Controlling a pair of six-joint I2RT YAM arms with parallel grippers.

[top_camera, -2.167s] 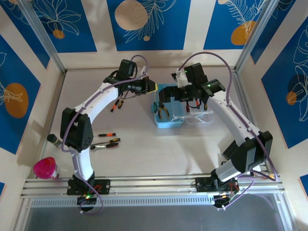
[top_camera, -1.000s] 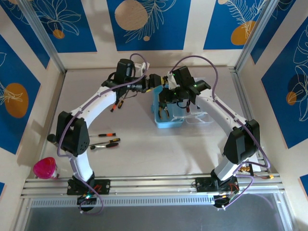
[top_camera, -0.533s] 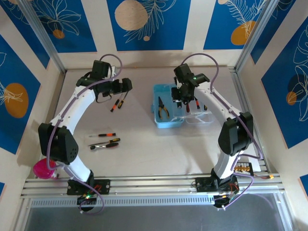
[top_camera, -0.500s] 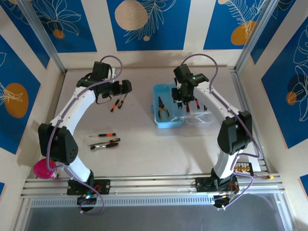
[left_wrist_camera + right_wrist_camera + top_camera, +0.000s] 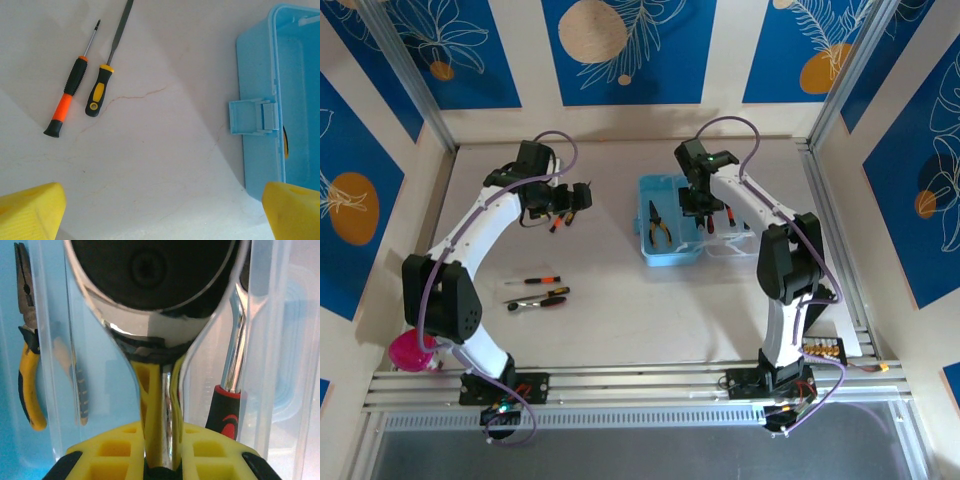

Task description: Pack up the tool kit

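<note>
Open blue case [image 5: 670, 258]: pliers [image 5: 660, 224] inside, wrench [image 5: 155, 335] held

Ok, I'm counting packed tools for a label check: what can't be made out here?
Top view: translucent light-blue plastic case, partly covered by right end effector.
Right wrist: gripped shiny chrome tool, head too close, cut off at top.
Left wrist: case interior, cut off by right edge.

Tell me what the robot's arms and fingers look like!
The left arm and the right arm are white tubes with chunky black joints. A thin purple cable loops along each one. The fingers are bright yellow, and the right arm's fingers have little square pockets.
</note>
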